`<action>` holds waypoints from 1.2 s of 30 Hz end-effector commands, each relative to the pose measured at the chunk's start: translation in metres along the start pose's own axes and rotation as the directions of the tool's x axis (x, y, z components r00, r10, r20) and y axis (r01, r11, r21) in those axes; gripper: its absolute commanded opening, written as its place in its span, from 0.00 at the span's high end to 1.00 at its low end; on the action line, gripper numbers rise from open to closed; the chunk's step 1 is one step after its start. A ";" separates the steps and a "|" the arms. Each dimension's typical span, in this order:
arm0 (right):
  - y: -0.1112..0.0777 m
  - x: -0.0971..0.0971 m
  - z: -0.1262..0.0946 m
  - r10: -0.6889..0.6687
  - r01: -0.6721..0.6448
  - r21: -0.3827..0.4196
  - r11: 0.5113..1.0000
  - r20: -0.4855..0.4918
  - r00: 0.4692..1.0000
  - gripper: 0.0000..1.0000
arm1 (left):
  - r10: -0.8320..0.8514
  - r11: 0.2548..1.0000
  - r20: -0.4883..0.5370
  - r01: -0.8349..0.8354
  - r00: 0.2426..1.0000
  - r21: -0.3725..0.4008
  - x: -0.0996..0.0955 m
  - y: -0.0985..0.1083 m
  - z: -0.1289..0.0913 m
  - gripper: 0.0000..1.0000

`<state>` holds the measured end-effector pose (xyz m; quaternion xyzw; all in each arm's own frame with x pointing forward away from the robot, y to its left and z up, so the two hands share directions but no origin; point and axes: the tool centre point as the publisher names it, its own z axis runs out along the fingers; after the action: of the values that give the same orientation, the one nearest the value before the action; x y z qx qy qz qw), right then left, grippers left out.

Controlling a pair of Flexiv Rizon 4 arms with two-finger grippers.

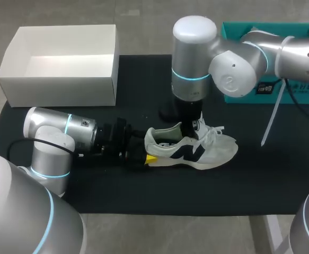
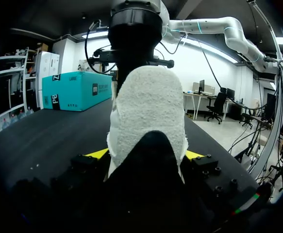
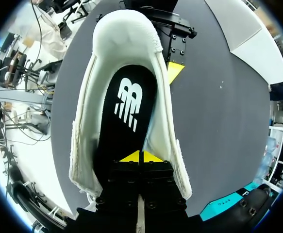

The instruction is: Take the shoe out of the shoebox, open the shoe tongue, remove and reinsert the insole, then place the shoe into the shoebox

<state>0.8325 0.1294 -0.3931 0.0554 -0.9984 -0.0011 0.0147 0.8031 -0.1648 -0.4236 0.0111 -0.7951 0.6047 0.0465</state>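
Currently the white mesh sneaker lies on the black mat, toe pointing right, heel clamped by the left gripper, while the right gripper, tips pressed together, stands directly above on the black insole.

**Marks on my shoe and the box**

My shoe bears a dark logo on its side. Its black insole bears a white logo. At two o'clock from the shoe, the teal box carries white print and a black label, both too small to read.
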 end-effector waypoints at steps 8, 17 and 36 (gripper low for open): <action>-0.006 0.002 0.015 0.023 -0.023 -0.005 1.000 -0.007 1.000 0.80 | 0.000 1.000 -0.001 0.000 1.000 0.001 0.000 0.000 0.000 1.00; -0.005 -0.007 0.018 0.022 -0.022 -0.003 1.000 -0.013 1.000 0.66 | 0.000 1.000 -0.001 0.000 1.000 0.001 0.000 0.000 0.000 1.00; 0.002 0.017 0.060 0.063 -0.069 -0.034 0.997 -0.165 0.984 1.00 | 0.000 1.000 -0.001 0.000 1.000 0.001 0.000 0.000 0.000 1.00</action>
<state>0.8203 0.1265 -0.4199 0.0223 -0.9955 -0.0128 0.0908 0.8027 -0.1645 -0.4248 0.0106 -0.7952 0.6044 0.0475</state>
